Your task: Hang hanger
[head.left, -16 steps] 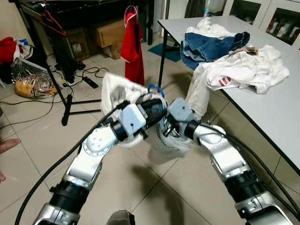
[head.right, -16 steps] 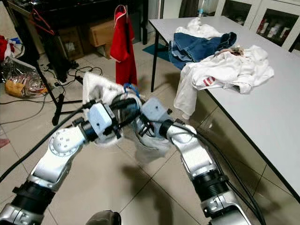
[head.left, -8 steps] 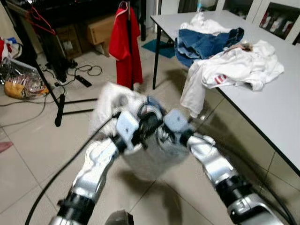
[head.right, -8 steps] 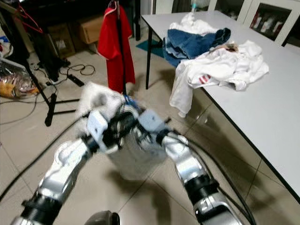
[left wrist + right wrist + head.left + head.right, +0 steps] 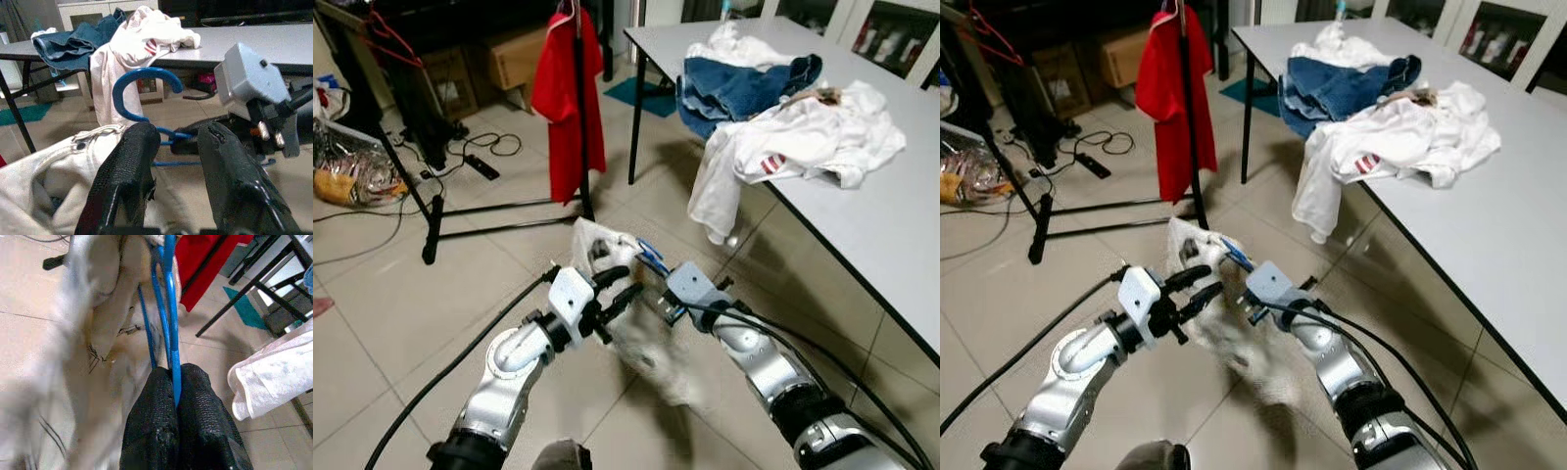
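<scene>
A tiled floor (image 5: 382, 294) runs under a black clothes rack (image 5: 579, 117) that carries a red shirt (image 5: 563, 93), with a grey tabletop (image 5: 891, 225) to the right holding jeans (image 5: 744, 88) and white clothes (image 5: 813, 137). In the left eye view, both arms reach forward well above the floor: the left hand (image 5: 617, 289) has its fingers spread, lying against a white garment (image 5: 651, 348) that droops between the arms, while the right hand (image 5: 658, 305) grips a blue hanger (image 5: 651, 259) threaded into that garment.

The left wrist view shows the two black fingers (image 5: 127, 171) apart, the hanger's blue hook (image 5: 139, 90) just beyond them, holding nothing.

The right wrist view shows the fingers (image 5: 156, 426) pressed together on the blue hanger wire (image 5: 170, 333), the garment blurred beside it.
</scene>
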You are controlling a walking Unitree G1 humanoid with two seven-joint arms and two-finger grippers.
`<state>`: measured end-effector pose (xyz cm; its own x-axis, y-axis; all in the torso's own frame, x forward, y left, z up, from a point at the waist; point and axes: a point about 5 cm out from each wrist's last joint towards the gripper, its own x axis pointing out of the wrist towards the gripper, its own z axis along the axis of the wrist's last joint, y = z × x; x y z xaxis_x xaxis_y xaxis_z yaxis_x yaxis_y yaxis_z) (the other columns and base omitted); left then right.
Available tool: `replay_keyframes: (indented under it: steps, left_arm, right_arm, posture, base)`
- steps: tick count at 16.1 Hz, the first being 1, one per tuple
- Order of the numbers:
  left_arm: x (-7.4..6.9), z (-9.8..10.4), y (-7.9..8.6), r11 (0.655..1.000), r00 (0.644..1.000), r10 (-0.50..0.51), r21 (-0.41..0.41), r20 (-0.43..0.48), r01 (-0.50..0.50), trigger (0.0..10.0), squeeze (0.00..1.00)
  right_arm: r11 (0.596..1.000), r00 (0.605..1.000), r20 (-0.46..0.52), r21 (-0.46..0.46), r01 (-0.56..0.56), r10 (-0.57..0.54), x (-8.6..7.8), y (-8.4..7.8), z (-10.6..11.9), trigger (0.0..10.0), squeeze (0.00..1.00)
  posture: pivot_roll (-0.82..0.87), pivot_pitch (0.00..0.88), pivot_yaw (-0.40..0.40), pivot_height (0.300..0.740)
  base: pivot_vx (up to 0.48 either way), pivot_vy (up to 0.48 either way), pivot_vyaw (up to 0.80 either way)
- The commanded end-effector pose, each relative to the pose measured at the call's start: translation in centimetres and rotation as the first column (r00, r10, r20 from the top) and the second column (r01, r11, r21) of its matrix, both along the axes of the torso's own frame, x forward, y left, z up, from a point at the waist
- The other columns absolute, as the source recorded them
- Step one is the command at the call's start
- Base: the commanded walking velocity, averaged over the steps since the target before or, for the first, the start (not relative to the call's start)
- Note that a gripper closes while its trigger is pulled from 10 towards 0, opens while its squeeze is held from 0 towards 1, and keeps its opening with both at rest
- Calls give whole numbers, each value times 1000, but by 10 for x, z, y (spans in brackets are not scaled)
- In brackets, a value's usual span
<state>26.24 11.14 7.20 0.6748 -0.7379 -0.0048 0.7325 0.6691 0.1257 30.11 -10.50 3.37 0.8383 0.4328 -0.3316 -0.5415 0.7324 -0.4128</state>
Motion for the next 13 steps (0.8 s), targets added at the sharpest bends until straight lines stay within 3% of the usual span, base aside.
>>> replay_keyframes:
  steps: [1, 6, 13]
  left_arm:
    - [-2, -2, -1, 1000, 1000, -8, 14, 5, 8, 10000, 0]
    - [1, 3, -4, 1000, 999, -26, 15, 40, 25, 10000, 0]
    - [3, 4, -3, 1000, 996, 27, -2, 84, -27, 10000, 0]
  right_arm:
    - [999, 995, 98, 42, -20, 16, 6, 6, 15, 10000, 0]
    - [999, 993, 111, 42, -31, 27, 5, 6, 12, 10000, 0]
    - [978, 993, 104, 209, 25, -48, 8, 9, 18, 10000, 0]
  posture:
    - [61, 0, -1, 740]
    - [59, 0, 0, 740]
    - [66, 0, 10, 740]
  base:
    - [0, 0, 0]
    - [0, 0, 0]
    - [0, 0, 0]
